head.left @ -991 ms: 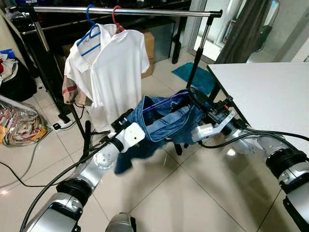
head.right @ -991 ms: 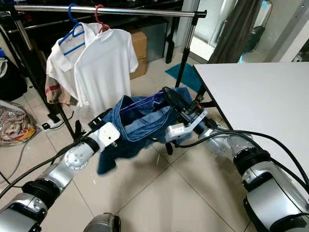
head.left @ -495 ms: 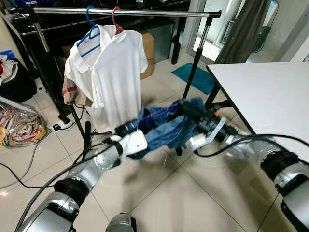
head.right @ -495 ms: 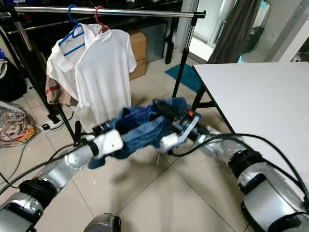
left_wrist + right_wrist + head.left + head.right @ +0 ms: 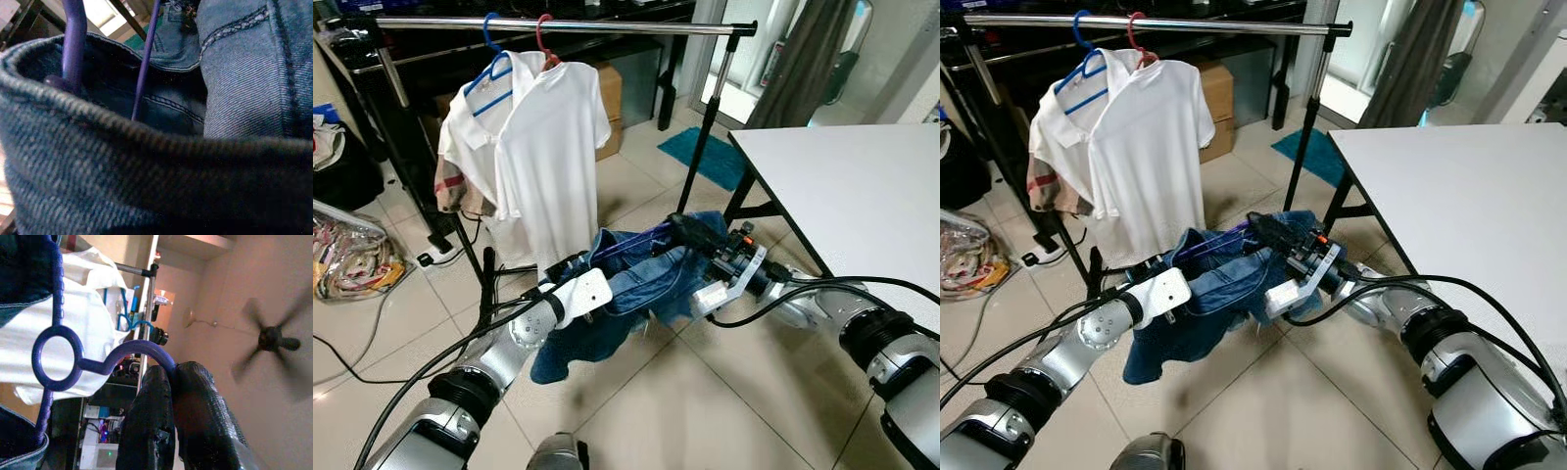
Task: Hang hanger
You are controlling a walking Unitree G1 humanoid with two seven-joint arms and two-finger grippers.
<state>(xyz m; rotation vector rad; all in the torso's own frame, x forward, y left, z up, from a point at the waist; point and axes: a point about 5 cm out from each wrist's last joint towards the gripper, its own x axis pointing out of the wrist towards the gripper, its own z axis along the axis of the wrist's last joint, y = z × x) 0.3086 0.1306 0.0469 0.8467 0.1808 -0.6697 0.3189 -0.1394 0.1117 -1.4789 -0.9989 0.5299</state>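
Right gripper (image 5: pixel 168 382) pinches the purple hanger (image 5: pixel 56 357) by its hook, low before the rail (image 5: pixel 558 25); left gripper (image 5: pixel 570 286) is buried in the jeans (image 5: pixel 636 284) (fingers unseen). Lifted carelessly, the denim could slide off.

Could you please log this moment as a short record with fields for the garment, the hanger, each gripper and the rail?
garment: blue denim garment, held low between both arms, over the tiled floor
hanger: purple hanger inside the denim, hook pinched by the right gripper
left gripper: at the denim's near edge; grip hidden by cloth
right gripper: shut on the hanger hook
rail: clothes rail above, holding two white shirts; hanger not yet hung
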